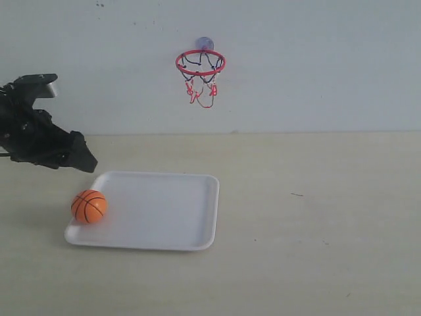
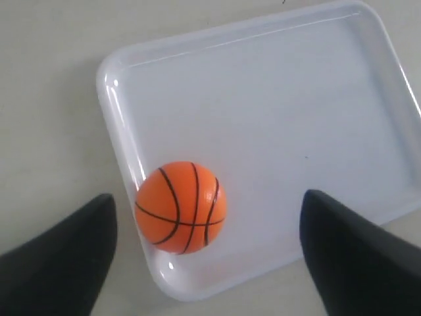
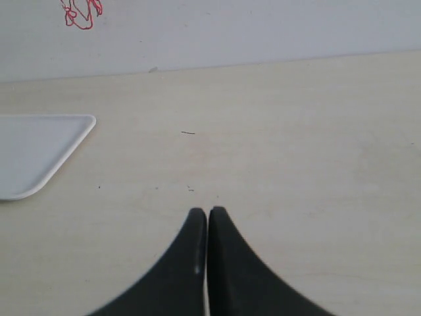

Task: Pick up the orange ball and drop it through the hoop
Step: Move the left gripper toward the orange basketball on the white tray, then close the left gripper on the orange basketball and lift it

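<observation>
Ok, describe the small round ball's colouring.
Small round ball: orange, thin black seams; left wrist view.

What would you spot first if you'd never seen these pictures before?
The bright orange ball jumps out, sitting at the left end of the white tray. Next comes the little red hoop, stuck high on the wall behind. The black left hand is open, close to the ball.

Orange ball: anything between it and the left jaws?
Nothing. Left wrist view shows the left gripper open above the orange ball, only bare white tray around it.
</observation>
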Available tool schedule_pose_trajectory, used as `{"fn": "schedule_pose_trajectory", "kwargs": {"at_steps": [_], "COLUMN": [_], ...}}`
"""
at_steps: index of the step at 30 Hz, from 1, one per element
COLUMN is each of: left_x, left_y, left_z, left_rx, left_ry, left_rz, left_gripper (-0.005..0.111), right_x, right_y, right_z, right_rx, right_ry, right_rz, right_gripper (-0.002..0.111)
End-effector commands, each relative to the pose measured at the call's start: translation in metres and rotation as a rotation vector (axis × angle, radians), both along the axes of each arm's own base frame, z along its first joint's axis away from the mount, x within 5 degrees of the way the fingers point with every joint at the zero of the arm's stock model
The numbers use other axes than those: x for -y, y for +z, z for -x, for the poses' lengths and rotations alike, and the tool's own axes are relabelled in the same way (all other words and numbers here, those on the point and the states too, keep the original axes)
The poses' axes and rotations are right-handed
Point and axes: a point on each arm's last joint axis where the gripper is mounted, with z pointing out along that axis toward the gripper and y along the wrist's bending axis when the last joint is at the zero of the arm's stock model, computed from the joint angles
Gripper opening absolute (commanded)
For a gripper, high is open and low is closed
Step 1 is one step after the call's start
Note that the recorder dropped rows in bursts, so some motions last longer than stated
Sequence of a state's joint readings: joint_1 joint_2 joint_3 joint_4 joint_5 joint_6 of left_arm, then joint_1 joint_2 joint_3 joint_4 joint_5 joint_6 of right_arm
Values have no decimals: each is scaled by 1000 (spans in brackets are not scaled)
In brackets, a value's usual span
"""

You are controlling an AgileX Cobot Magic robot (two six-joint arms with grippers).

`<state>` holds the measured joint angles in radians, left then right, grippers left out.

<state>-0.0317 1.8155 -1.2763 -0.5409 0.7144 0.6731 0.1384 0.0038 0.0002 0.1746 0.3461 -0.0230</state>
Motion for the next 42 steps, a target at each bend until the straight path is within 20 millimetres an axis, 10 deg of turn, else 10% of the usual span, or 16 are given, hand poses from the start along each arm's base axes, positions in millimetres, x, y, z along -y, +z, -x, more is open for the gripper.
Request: {"fn": "schedule_pose_trajectory", "kwargs": {"at_steps": [1,17,22,31,42], "left_x": [2,4,5,15,57], "left_y": [-17,-78,-65,-35,14], "left_z": [-7,-29,-35,-38,-86], "left_rx": [-36,-211,-215,-236,483], "left_ry": [11,38,30,-15,95], "left_rz": [6,34,53,104,276], "left_gripper": [75,70,4,4,4], "right_x": [0,0,0,0,0], "right_y": [1,1,1,1,1], "right_z": [0,0,0,0,0], "right_rx": [9,9,9,9,9], "right_ry": [0,0,0,0,0], "right_rz": [1,1,1,1,1], "right_gripper": [0,0,0,0,0]}}
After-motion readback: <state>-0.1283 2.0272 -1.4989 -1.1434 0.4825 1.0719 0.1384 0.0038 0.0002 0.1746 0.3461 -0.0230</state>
